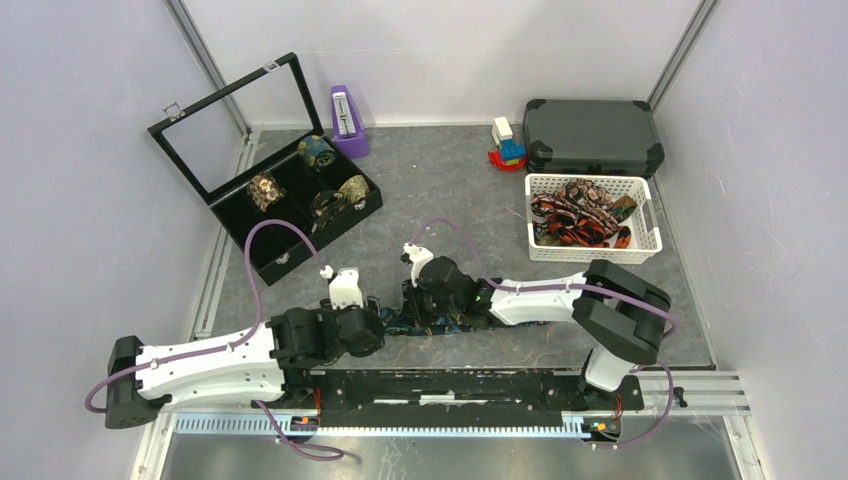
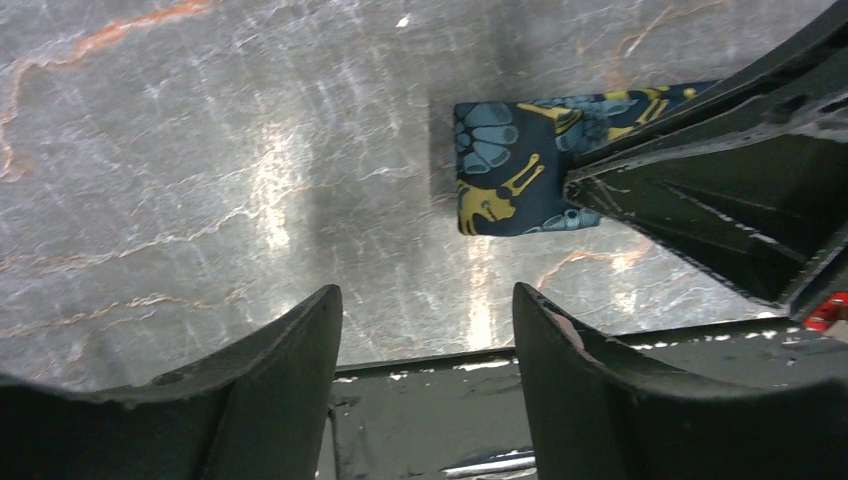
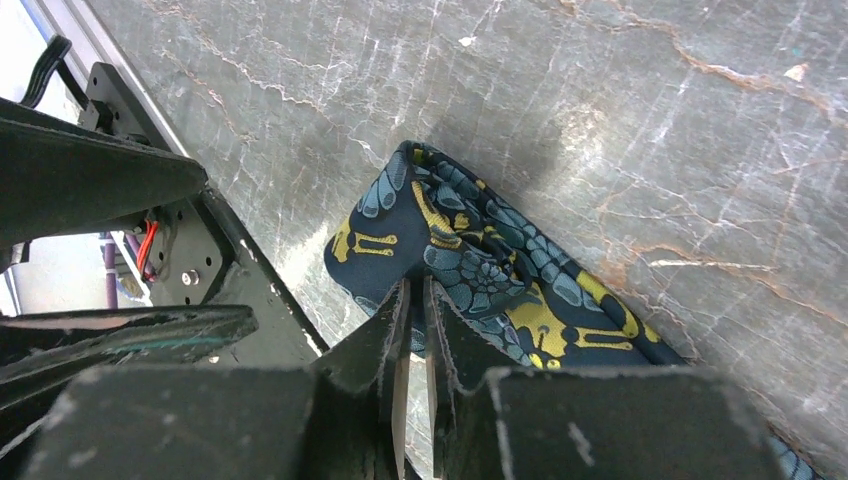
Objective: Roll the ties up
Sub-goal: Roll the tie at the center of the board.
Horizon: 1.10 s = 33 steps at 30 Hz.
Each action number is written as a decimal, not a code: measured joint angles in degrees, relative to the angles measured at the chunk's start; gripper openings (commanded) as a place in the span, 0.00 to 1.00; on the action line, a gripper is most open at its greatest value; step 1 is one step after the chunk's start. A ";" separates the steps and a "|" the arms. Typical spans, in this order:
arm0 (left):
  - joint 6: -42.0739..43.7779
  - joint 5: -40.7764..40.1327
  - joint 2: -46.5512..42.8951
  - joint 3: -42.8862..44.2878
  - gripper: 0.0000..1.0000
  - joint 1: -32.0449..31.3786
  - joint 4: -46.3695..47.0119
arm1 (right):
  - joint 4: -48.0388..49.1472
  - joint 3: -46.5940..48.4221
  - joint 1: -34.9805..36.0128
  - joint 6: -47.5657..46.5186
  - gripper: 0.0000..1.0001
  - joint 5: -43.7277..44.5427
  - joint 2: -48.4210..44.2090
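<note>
We judge the step in hand to be starting the roll of the navy tie (image 3: 480,265), which lies flat close to the near edge of the tabletop, about midway along it, between the two arms. To do it well, we would want the right gripper (image 3: 413,292) to pinch right at the folded end and turn that end over onto the strip, so the first wrap comes out tight and square. A skewed first turn would likely make the coil cone out. The fabric looks thin and slippery, so a firm grip and a slow turn seem wise, with the left gripper (image 2: 425,335) ready to press the strip flat or catch the coil.

The right gripper's fingers are almost together, clamped on the tie's doubled-over end. The fabric bulges just ahead of the tips, and the strip trails off under the wrist toward the right edge. The left gripper's fingers (image 2: 300,350) stand apart with nothing between them; the tie's end lies beyond them, touching neither, and off to one side of the gap. Other ties (image 1: 575,215) lie in the basket (image 1: 648,240) toward the far right corner, and rolled coils (image 1: 266,190) sit in the box (image 1: 270,265) toward the far left corner
</note>
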 measured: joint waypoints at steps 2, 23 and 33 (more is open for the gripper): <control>1.09 -0.09 -0.61 -0.39 0.79 0.00 2.19 | 0.09 -0.61 -0.15 -0.22 0.15 0.11 -0.52; 13.25 15.85 -6.67 -14.14 0.80 19.65 30.38 | 2.51 -4.48 -1.44 -0.72 0.13 0.28 -1.97; 13.97 25.14 -7.06 -22.38 0.72 24.37 41.40 | 3.96 -5.22 -1.86 -0.68 0.13 -0.52 -1.81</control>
